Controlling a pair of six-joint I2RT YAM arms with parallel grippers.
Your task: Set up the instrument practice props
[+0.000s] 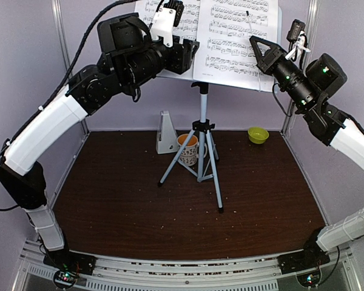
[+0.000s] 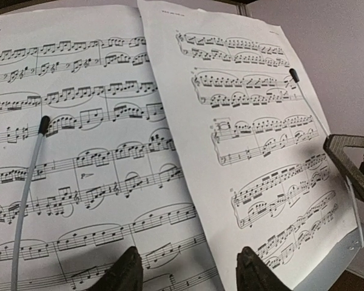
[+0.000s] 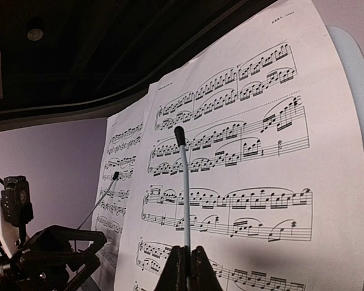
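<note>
Two sheet-music pages (image 2: pixel 249 151) rest slightly overlapped on the music stand (image 1: pixel 202 106). They look thin, floppy and easily creased, and are best nudged by their edges. The left gripper (image 2: pixel 191 273) hovers before them, jaws apart and empty. The right gripper (image 3: pixel 188 267) is closed tight at the stand's retainer wire (image 3: pixel 183 182); whether it holds the wire is unclear. The metronome (image 1: pixel 167 133) stands beside the stand's legs.

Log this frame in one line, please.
stand: upright | pages: both on stand | left gripper: open, facing pages | right gripper: shut at right page's wire | metronome: on table
</note>
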